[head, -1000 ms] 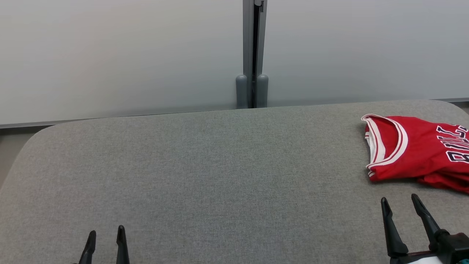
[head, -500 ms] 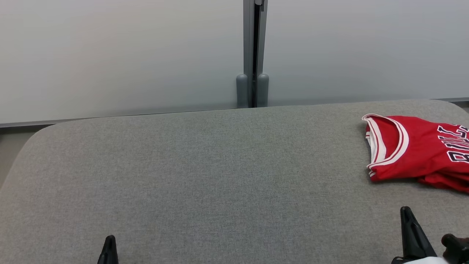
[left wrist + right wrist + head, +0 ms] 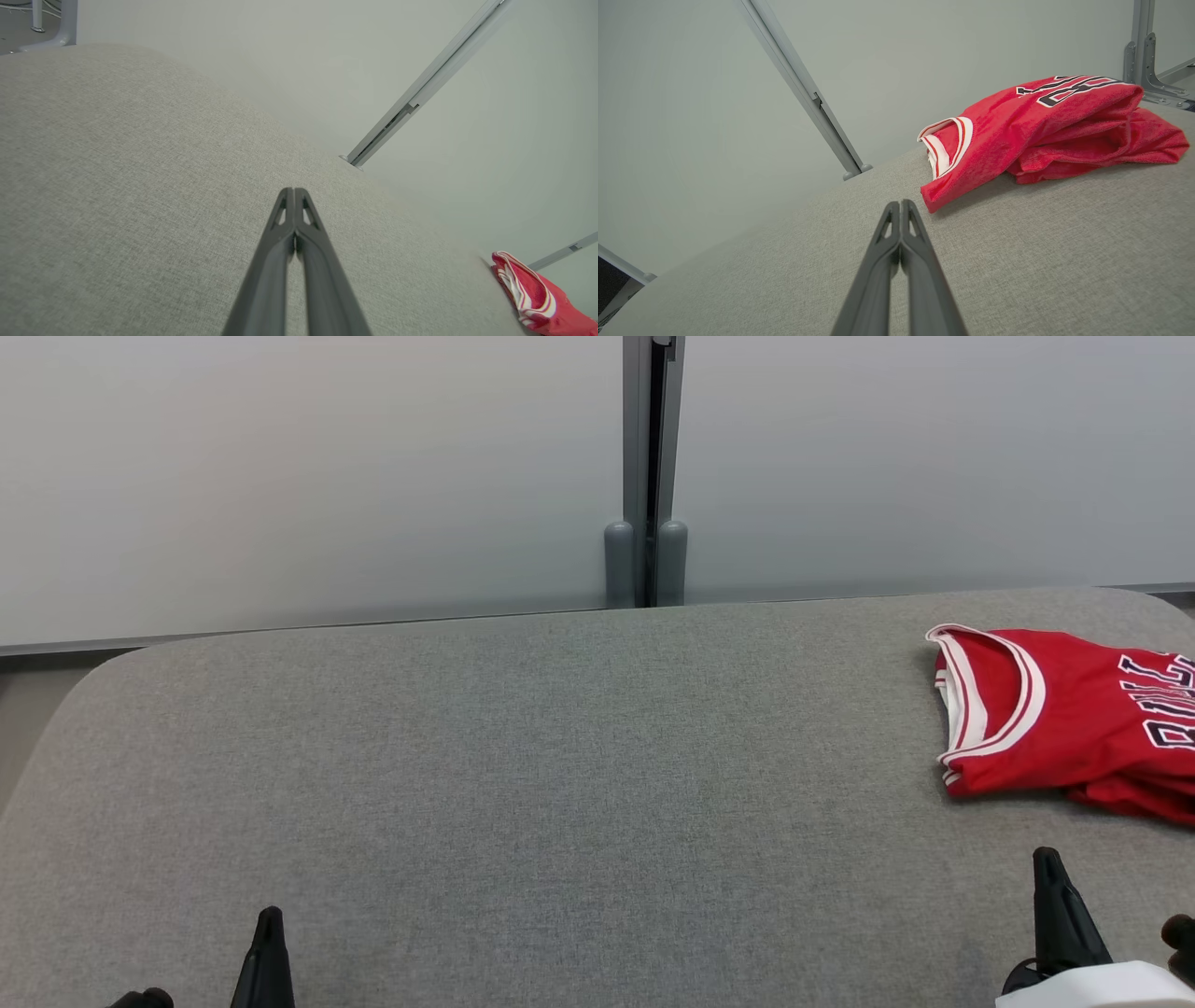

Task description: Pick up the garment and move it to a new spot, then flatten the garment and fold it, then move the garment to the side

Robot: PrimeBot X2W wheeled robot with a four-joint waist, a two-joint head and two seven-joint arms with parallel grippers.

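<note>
Folded red jersey (image 3: 1064, 723) at table (image 3: 560, 756) right edge. Left gripper (image 3: 294, 191) and right gripper (image 3: 900, 203) pressed together, holding nothing.

I read only part of one word, black white-edged letters "BUL", cut off at the head view's edge, on the red jersey (image 3: 1064, 728).

Garment (image 3: 1064, 719) on table's (image 3: 523, 756) far right, beyond right gripper (image 3: 1047, 868).
</note>
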